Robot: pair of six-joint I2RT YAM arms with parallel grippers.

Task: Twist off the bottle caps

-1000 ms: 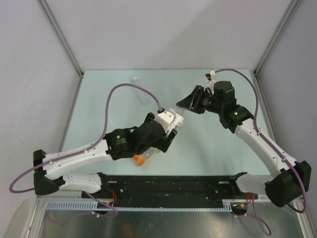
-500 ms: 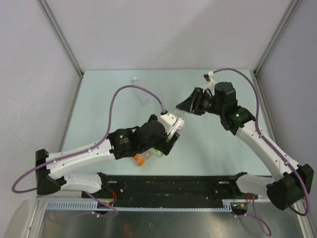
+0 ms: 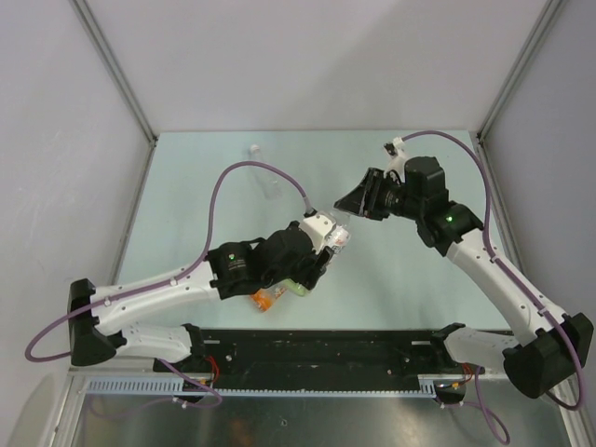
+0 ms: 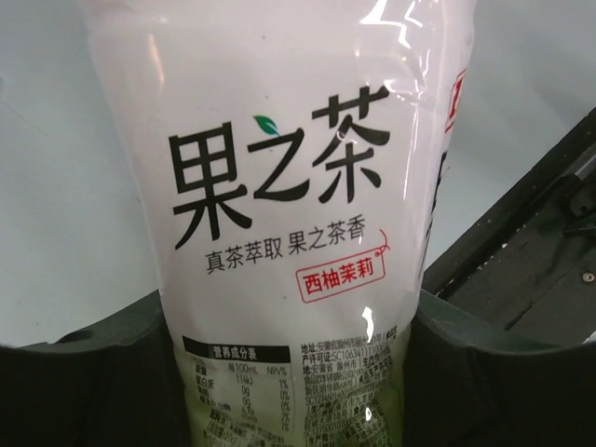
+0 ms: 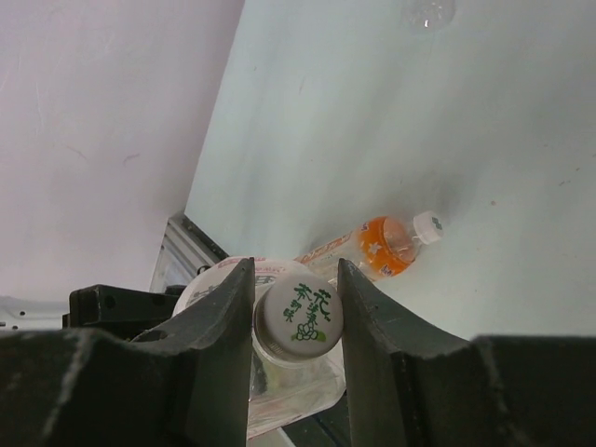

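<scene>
A yellow-green bottle (image 4: pixel 289 186) with a white label lies off the table between my two grippers (image 3: pixel 337 237). My left gripper (image 4: pixel 289 372) is shut on its body, a dark finger (image 4: pixel 84 372) pressed against each side. Its white bottle cap (image 5: pixel 300 315), printed in green, sits between the fingers of my right gripper (image 5: pixel 296 303), which is shut on it. In the top view the right gripper (image 3: pixel 348 209) meets the bottle's end. An orange bottle (image 5: pixel 377 247) with a white cap (image 5: pixel 426 226) lies on the table under the left arm (image 3: pixel 267 298). A clear bottle (image 3: pixel 271 186) lies farther back.
A small white cap (image 3: pixel 253 148) sits on the clear bottle near the table's far edge. Grey walls stand close on the left, right and back. A black rail (image 3: pixel 326 349) runs along the near edge, between the arm bases.
The left wrist has turned and shifted a little right with the labelled bottle. The right gripper has barely moved, still on the cap.
</scene>
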